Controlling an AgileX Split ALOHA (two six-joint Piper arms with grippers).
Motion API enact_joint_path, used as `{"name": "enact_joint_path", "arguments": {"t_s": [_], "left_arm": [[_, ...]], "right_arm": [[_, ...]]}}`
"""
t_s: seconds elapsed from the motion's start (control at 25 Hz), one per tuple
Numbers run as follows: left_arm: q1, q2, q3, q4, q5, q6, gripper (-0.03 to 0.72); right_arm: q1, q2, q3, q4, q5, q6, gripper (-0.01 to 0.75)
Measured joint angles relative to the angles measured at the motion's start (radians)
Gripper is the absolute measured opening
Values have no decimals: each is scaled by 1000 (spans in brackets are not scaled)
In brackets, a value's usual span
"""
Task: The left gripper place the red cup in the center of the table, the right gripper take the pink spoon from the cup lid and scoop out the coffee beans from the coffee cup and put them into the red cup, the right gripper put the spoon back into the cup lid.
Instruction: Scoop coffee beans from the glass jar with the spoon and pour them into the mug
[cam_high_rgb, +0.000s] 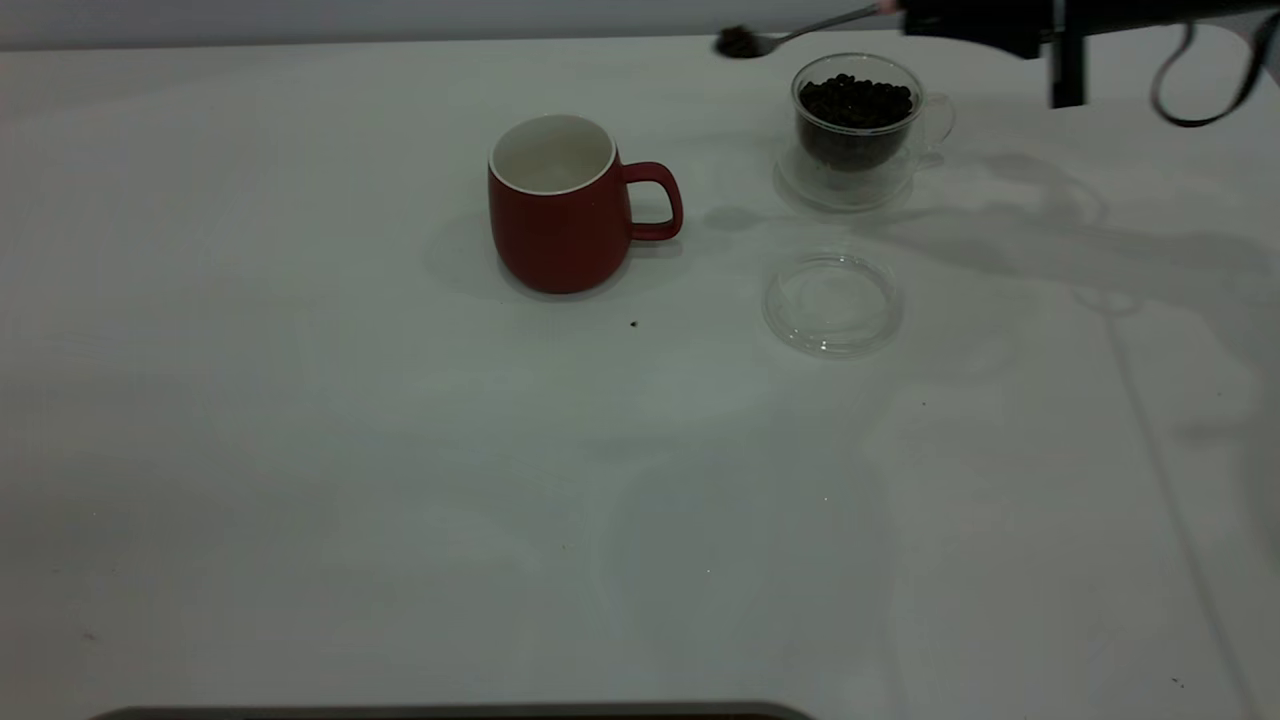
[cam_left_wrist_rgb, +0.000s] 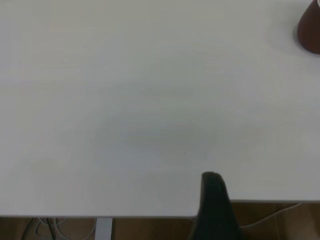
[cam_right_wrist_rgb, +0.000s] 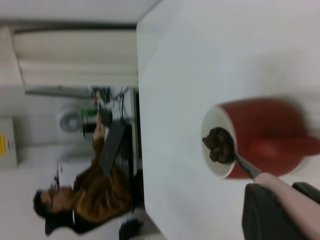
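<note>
- The desk (cam_high_rgb: 300, 480) carries the red cup (cam_high_rgb: 560, 205) near its middle, upright, handle toward the glass cup.
- The right gripper (cam_high_rgb: 985, 25) hangs above the far right of the desk, fingers clamped on the spoon's pink handle.
- The left gripper (cam_left_wrist_rgb: 215, 210) sits at the desk's edge, well apart from the red cup; whether its fingers are apart cannot be told.
- The glass cup (cam_high_rgb: 858, 125), holding beans (cam_high_rgb: 855, 100), stands right of the red cup.
- The lid (cam_high_rgb: 832, 303) lies in front of it.
- The spoon (cam_high_rgb: 790, 38) holds beans in the air.
</note>
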Motion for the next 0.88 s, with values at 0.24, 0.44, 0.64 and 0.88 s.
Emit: {"name": "enact_joint_path", "arguments": {"t_s": [0.24, 0.44, 0.64, 0.88], "left_arm": [[0, 0, 0, 0, 0, 1, 587], [0, 0, 0, 0, 0, 2, 587], [0, 0, 0, 0, 0, 2, 587], [0, 0, 0, 0, 0, 2, 587]], "right_arm": [[116, 0, 0, 21, -12, 0, 96], [202, 0, 0, 70, -110, 0, 96], [252, 0, 0, 88, -215, -27, 96], [280, 0, 0, 152, -316, -172, 96]]}}
